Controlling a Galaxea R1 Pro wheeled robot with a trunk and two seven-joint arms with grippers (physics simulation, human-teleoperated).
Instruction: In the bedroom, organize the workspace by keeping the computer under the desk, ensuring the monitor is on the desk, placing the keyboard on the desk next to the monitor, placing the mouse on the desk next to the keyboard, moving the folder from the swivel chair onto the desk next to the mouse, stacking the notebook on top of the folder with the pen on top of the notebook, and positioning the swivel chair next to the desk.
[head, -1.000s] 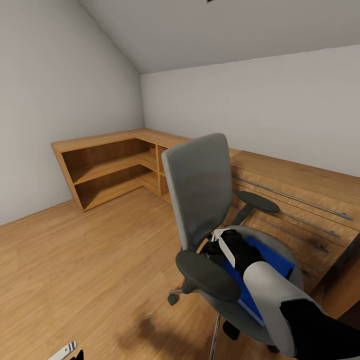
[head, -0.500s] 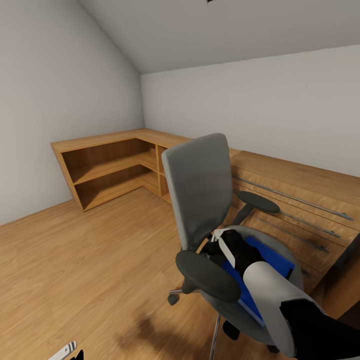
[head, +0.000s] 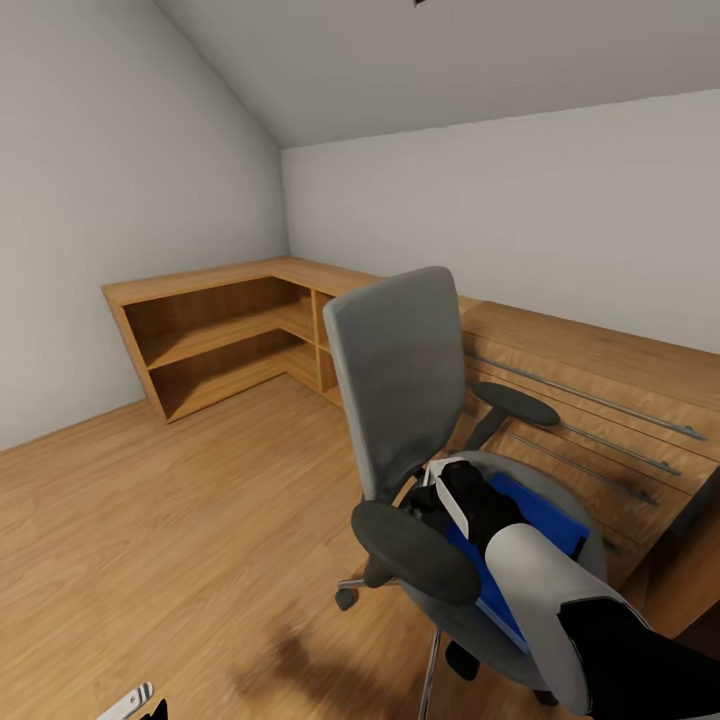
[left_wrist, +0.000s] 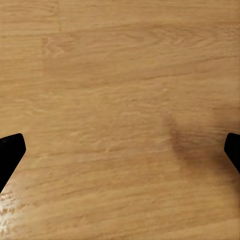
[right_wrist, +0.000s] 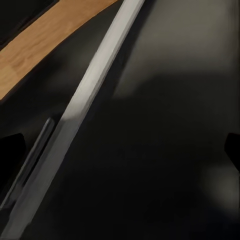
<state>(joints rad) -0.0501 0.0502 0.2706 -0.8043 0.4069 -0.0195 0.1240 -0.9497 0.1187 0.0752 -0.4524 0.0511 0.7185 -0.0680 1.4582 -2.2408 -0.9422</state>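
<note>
Your left gripper (left_wrist: 120, 150) hangs wide open and empty over the wood floor (left_wrist: 120, 75). The folder (head: 545, 515) lies on the swivel chair (head: 400, 380) seat: flat, light, probably slick, so pinch its white edge. Whether your right gripper (head: 440, 495) has closed, I cannot tell.

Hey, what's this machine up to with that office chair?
The robot's right arm reaches down onto the seat of a grey swivel chair with dark armrests, its right gripper at a flat bright blue folder lying on the seat. The pictures don't show whether it has grasped the folder. The left gripper hangs open over the bare wooden floor. Light-wood shelving and a drawer unit stand behind the chair along the walls.
</note>
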